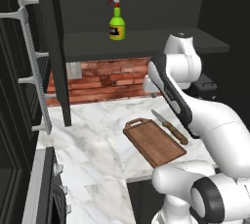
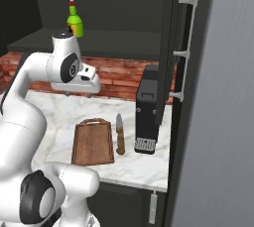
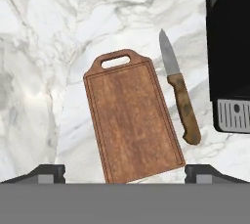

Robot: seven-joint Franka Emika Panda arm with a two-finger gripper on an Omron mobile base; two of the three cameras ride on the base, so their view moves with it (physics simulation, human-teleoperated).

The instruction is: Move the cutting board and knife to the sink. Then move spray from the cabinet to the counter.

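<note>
The board (image 3: 131,116) lies flat on the counter (image 3: 39,71), its long axis running from the counter's front edge toward the brick wall (image 1: 107,78), with the handle loop at the wall end. In the hand view it is slightly tilted, the loop end leaning a little to the left. The knife (image 3: 178,88) lies just beside the board on the side of the black appliance (image 2: 147,117), apart from it and roughly parallel. Its blade tip points toward the wall and its brown handle toward the counter's front edge. The knife is shorter than the board and sits between board and appliance.

The gripper (image 3: 125,171) hangs above the board, looking straight down on it. Its two dark tips stand wide apart, one near each side of the board's near end, and hold nothing.

The spray (image 1: 116,21) stands upright on the shelf of the open cabinet (image 1: 146,42), above the counter, nozzle at the top. The cabinet door (image 1: 29,66), with its bar handle, is swung open to the left.
</note>
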